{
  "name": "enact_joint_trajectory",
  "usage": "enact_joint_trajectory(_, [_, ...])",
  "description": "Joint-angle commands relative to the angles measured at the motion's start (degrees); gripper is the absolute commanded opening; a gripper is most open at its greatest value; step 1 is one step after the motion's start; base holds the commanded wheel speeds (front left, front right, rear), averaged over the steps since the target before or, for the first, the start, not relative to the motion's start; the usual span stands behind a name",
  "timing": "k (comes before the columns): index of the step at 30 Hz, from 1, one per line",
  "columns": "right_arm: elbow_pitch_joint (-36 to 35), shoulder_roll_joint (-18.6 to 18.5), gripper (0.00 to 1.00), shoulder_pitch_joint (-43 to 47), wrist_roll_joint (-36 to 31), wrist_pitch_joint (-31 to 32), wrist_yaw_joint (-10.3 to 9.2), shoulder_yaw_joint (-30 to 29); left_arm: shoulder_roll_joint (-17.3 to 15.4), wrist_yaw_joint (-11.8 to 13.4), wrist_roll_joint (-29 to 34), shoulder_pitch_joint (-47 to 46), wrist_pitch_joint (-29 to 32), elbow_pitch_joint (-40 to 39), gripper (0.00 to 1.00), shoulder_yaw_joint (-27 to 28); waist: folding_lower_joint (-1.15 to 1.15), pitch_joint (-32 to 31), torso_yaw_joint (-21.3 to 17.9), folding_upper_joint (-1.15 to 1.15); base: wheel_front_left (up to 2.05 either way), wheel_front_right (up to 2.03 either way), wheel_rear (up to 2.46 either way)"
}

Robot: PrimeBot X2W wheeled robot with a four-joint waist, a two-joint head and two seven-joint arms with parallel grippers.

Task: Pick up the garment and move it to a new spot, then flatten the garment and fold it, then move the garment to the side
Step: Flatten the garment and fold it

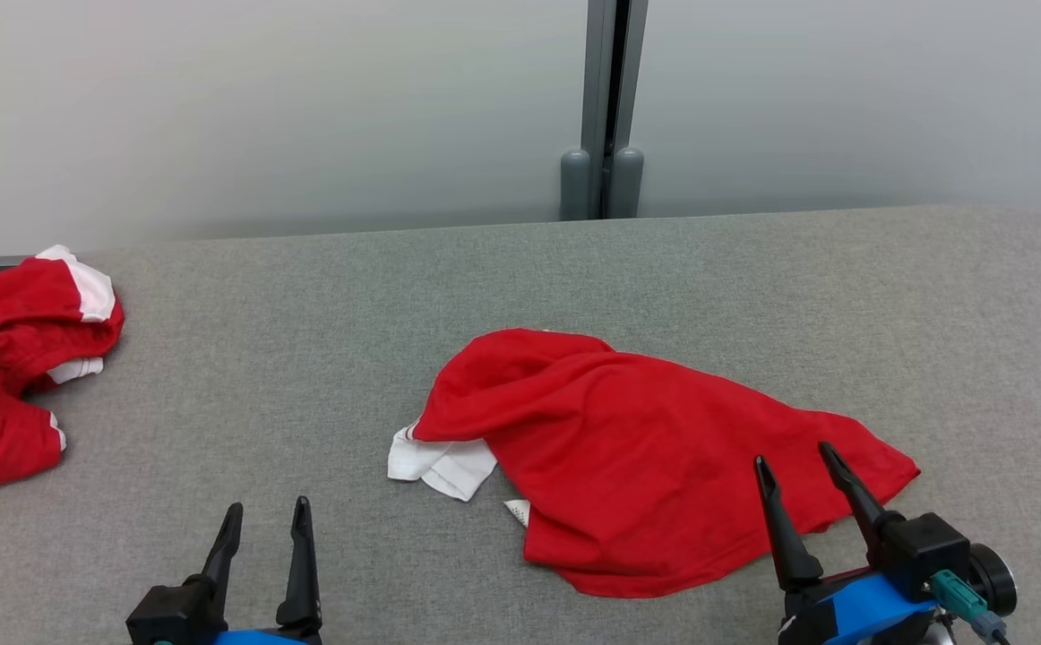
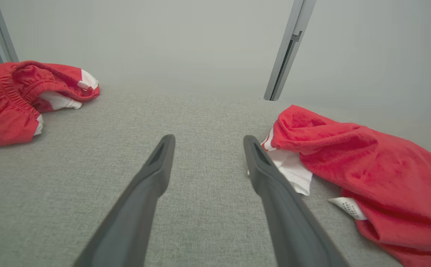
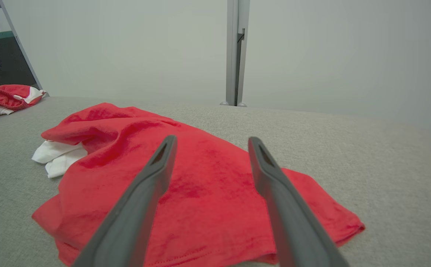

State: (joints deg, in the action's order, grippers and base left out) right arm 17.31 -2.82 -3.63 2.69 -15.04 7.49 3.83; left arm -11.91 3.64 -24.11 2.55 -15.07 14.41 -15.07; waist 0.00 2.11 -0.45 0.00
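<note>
Right gripper [image 1: 793, 454] spread wide over crumpled red garment [image 1: 646, 448]; left gripper [image 1: 268, 504] wide above grey woven surface [image 1: 305, 340].

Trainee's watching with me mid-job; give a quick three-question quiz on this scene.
1. True or false: the right claw is shut on the crumpled red garment.
2. What lies at the left end of the grey table? A) a blue towel B) a second red garment C) a box
3. What colour is the cloth poking from the crumpled red garment towards the left claw?
Key: 1 false, it is open; 2 B; 3 white.
</note>
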Motion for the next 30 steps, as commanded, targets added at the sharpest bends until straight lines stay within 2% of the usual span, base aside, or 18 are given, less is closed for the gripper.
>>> enact_joint_trajectory(1, [0.1,-0.1,1.00,-0.4,0.0,-0.2,0.00,0.0,0.3,-0.4,0.4,-0.2,-0.1,0.3,1.00,0.5,0.00,-0.1,0.0,0.00,0.00,0.00,0.00])
enact_joint_trajectory(11, [0.4,-0.1,1.00,0.4,-0.2,-0.2,0.00,1.1,1.2,-1.7,1.3,0.0,-0.1,1.4,1.00,1.1,0.00,-0.2,0.3,0.00,0.00,0.00,0.00])
enact_joint_trajectory(15, [1.7,-0.1,1.00,0.6,-0.6,-0.2,0.00,5.9,1.6,-2.1,1.7,-0.3,-0.1,1.5,1.00,1.1,0.00,0.2,0.8,0.00,0.00,0.00,0.00])
enact_joint_trajectory(18, [5.0,-0.2,1.00,0.0,-2.1,-0.2,0.00,10.3,2.0,-2.3,2.2,-0.8,-0.1,1.8,1.00,0.9,0.00,0.7,1.4,0.00,0.00,0.00,0.00])
enact_joint_trajectory(20, [7.7,-0.2,1.00,-1.9,-7.0,0.0,0.00,11.8,2.3,-2.5,2.3,-1.2,-0.1,2.0,1.00,0.9,0.00,1.2,1.9,0.00,0.00,0.00,0.00])
enact_joint_trajectory(23, [11.2,-0.2,1.00,-3.6,-10.3,0.7,0.00,13.7,2.5,-2.7,2.6,-1.5,-0.1,2.5,1.00,1.0,0.00,1.8,2.9,0.00,0.00,0.00,0.00])
enact_joint_trajectory(30, [17.4,-0.1,1.00,-7.5,-12.2,3.7,0.00,19.4,3.5,-3.2,3.1,-2.2,-0.1,3.2,1.00,1.1,0.00,2.6,5.3,0.00,0.00,0.00,0.00])
